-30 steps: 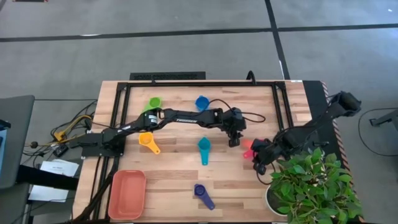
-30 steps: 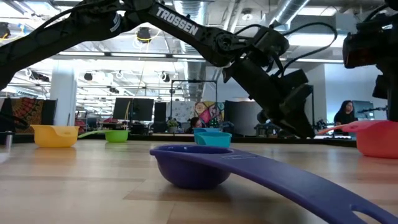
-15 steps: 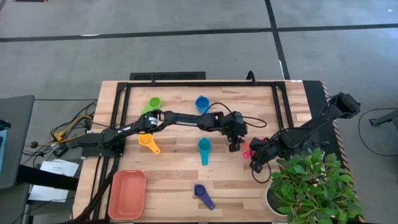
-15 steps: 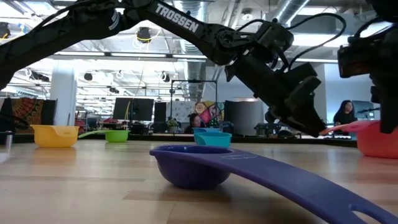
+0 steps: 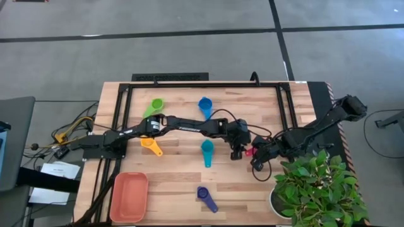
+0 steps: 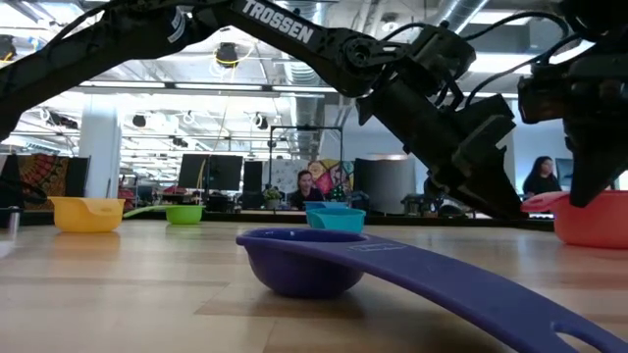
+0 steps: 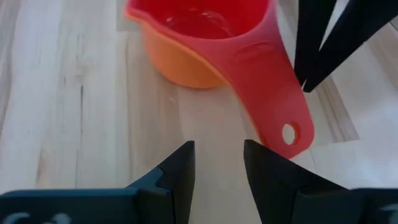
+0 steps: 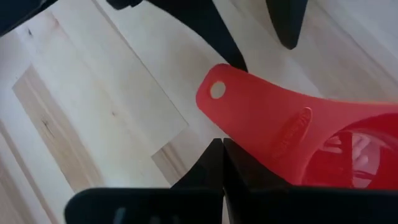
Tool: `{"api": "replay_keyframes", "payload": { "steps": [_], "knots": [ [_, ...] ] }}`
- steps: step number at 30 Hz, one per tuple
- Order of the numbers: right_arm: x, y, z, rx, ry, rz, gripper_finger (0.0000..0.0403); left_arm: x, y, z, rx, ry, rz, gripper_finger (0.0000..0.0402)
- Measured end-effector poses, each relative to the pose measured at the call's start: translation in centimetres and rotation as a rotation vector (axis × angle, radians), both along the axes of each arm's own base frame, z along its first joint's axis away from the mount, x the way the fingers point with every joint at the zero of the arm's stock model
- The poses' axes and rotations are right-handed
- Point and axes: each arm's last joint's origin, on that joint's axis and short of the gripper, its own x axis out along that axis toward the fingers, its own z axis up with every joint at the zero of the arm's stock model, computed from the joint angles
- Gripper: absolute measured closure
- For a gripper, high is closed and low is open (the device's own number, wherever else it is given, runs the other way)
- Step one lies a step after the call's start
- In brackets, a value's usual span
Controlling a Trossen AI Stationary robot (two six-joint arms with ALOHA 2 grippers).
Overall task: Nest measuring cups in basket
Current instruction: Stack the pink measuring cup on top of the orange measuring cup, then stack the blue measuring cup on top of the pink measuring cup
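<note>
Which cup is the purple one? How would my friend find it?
Start at the salmon basket in the table's front left corner. Look along that front edge toward the leafy plant; the purple cup lies between them. It is the darkest cup, alone, nearest the low camera, far from both grippers.

basket [image 5: 129, 197] at table's [image 5: 177, 189] front-left corner, plant [image 5: 315, 189] front-right
</note>
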Motion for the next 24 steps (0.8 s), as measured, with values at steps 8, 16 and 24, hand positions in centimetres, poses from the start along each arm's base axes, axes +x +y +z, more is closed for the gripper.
{"api": "replay_keyframes", "payload": {
  "steps": [8,16,24],
  "knots": [
    [0.5,0.4,0.3,0.034,-0.069,0.01,0.0362,-0.4,1.0,0.4,-0.036,0.076,0.053,0.0276],
    [1.8,0.1,1.1,0.027,-0.217,-0.008,0.0342,-1.7,4.2,4.6,-0.054,0.223,0.195,0.0276],
    [2.8,-2.0,2.6,0.004,-0.354,-0.06,0.0331,-4.6,8.8,7.8,-0.142,0.312,0.37,0.0276]
  ]
}}
